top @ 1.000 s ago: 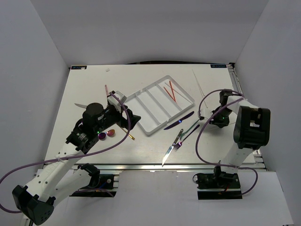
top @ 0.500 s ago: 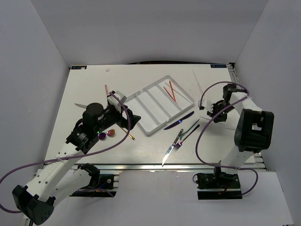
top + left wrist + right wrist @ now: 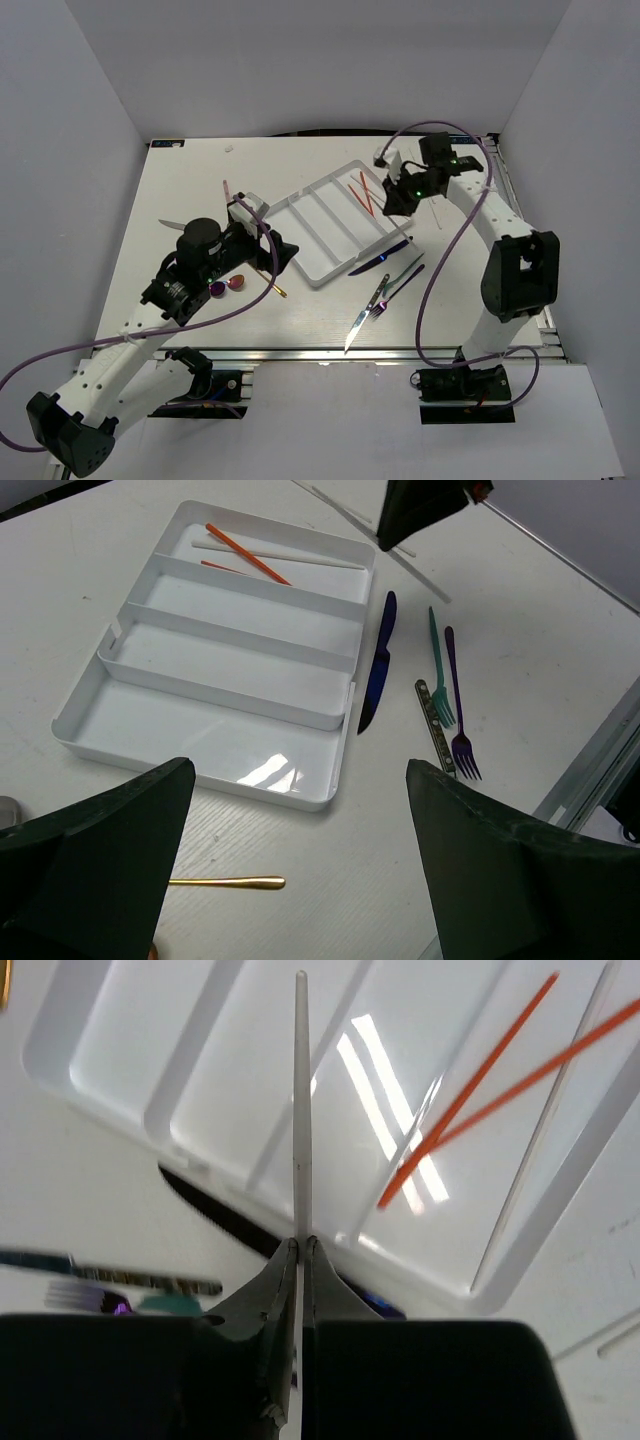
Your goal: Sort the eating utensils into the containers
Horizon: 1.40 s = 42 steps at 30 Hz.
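Right pincer (image 3: 300, 1245) clamped on white chopstick (image 3: 301, 1110) above tray (image 3: 318, 240).
Stick lies skew to tray dividers; red chopsticks (image 3: 468, 1090) occupy the end compartment.

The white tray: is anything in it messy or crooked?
A little. In the tray, the end compartment holds two orange chopsticks that lie crossed in a V, slanted instead of straight along it. A white chopstick lies beside them. The right pincer grips a second white chopstick.
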### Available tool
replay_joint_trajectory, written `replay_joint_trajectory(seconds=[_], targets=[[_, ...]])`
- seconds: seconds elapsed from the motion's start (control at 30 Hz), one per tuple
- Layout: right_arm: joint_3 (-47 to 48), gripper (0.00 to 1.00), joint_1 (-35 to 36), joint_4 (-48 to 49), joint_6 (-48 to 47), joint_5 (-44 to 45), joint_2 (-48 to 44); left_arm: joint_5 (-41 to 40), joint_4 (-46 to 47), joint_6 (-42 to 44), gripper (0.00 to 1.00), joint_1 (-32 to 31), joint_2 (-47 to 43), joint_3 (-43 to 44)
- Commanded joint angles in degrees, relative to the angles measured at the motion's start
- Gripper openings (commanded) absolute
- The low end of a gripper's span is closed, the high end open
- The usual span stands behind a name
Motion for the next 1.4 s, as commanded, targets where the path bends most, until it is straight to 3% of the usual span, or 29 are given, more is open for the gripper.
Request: replay_joint_trajectory(seconds=[0.0, 0.3, 0.47, 0.67, 0.83, 1.13, 1.37], targets=[[5.9, 0.05, 2.0, 13.0, 20.2, -1.7, 4.2, -1.8, 0.8, 0.7, 0.98, 0.1, 0.1, -0.5], [21.8, 0.05, 3.9, 18.5, 29.0, 4.8, 16.3, -3.4, 0.8, 1.2, 0.98, 0.1, 1.5, -0.8], [24.4, 0.06, 4.0, 19.3, 28.8, 8.5, 20.9, -4.2, 0.9, 1.6, 0.98, 0.1, 1.9, -1.0], [19.3, 0.19, 3.9, 20.7, 27.1, 12.0, 21.2, -4.7, 0.8, 1.6, 0.98, 0.1, 2.1, -1.1], [16.2, 0.47, 3.8, 21.3, 25.7, 12.9, 18.2, -4.3, 0.8, 1.6, 0.98, 0.1, 2.4, -1.0], [7.8, 0.51, -2.5, 22.8, 24.8, 15.6, 9.9, -3.7, 0.8, 1.4, 0.98, 0.1, 1.6, -0.9], [0.9, 0.56, -5.7, 24.9, 27.2, 30.7, 10.8, -2.1, 0.8, 1.2, 0.98, 0.1, 1.5, -0.7]])
